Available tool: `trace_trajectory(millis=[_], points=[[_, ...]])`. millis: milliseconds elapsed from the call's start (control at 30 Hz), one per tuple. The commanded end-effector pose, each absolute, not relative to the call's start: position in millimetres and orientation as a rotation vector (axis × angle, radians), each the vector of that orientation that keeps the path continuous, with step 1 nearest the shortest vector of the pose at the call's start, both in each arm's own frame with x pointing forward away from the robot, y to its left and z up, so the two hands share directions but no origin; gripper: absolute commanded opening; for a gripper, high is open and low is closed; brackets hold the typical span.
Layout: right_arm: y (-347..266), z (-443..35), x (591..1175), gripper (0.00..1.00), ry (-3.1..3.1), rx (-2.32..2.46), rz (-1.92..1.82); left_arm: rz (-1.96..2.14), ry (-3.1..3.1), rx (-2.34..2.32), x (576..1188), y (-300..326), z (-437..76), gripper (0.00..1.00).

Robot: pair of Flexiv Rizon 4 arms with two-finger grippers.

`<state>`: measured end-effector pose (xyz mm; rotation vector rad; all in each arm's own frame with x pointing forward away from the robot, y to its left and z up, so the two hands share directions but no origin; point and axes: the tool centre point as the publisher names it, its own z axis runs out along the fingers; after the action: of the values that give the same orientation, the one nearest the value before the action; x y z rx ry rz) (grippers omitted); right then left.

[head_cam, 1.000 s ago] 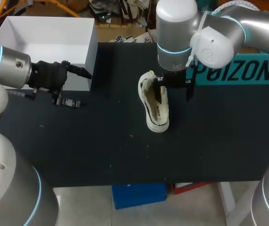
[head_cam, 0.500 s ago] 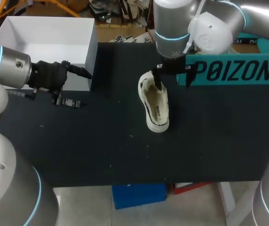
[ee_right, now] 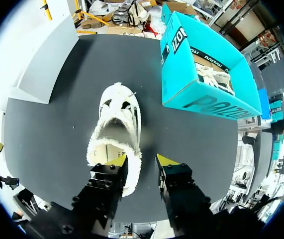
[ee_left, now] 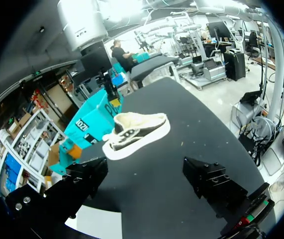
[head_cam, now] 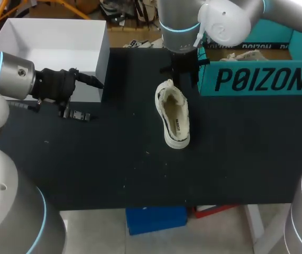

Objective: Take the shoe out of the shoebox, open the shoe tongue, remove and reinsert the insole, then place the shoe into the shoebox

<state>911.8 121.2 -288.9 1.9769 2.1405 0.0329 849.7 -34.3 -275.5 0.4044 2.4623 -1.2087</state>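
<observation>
head view looks down from behind; left wrist view sights across the surface (head_cam: 113, 159), right wrist view straight down; all share the shoe (head_cam: 174, 117).

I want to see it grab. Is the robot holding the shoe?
No, the shoe lies on the table, clear of both arms' open jaws.

The shoe (ee_right: 114, 127) lies on the black bench (ee_right: 57, 144), its fleecy mouth open upward and its laced end pointing away from the gripper (ee_right: 142, 162). The gripper hangs over the shoe's nearer end, yellow tips apart and gripping nothing. Beside the shoe, apart from it, stands the teal shoebox (ee_right: 201, 102), with something white and laced inside. On the shoe's other side is a white box (ee_right: 42, 64).
</observation>
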Motion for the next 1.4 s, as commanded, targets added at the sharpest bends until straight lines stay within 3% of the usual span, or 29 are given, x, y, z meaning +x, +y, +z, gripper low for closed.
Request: trace_trajectory(millis=[33, 100, 133, 167, 1400], points=[[132.0, -293.6, 921.6, 0.0, 2.142, 1.975, 0.004, -1.206, 2.459, 0.403, 849.5, -35.1, -276.9, 1.0], [132.0, -293.5, 921.5, 0.0, 2.142, 1.975, 0.003, -1.206, 2.459, 0.403, 849.5, -35.1, -276.9, 1.0], [131.2, -293.0, 919.8, 0.3, 2.14, 1.974, -0.001, -1.206, 2.459, 0.403, 849.5, -35.1, -276.9, 1.0], [129.6, -293.1, 917.3, 1.0, 2.137, 1.977, -0.01, -1.206, 2.459, 0.403, 849.5, -35.1, -276.9, 1.0], [120.9, -291.8, 899.1, 1.0, 2.157, 2.006, 0.059, -1.206, 2.459, 0.403, 849.5, -35.1, -276.9, 1.0]])
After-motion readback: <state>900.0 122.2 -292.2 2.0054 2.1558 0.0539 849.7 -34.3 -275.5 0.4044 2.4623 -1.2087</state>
